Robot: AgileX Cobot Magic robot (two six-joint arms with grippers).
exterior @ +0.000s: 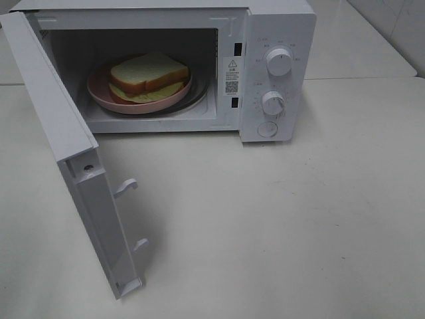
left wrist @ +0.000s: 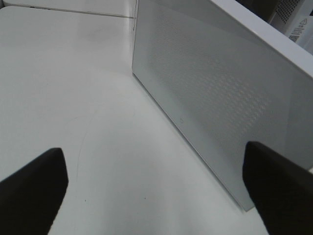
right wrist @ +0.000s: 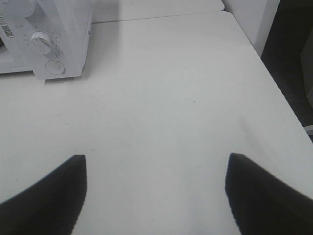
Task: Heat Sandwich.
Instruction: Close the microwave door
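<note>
Sandwich (exterior: 149,76) inside microwave (exterior: 282,33), door (exterior: 53,119) wide; my left fingers (left wrist: 34,191) and right fingers (right wrist: 44,196) spread, empty. If I shove the door hard, microwave could skid.

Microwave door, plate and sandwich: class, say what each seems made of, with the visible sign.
Microwave door: white, smooth, matte, probably plastic or painted metal; its window panel shows a fine dotted metal-like mesh. Plate: pink, smooth with a soft sheen, plastic or ceramic. Sandwich: pale, porous crumb like bread; real or model, unclear.
</note>
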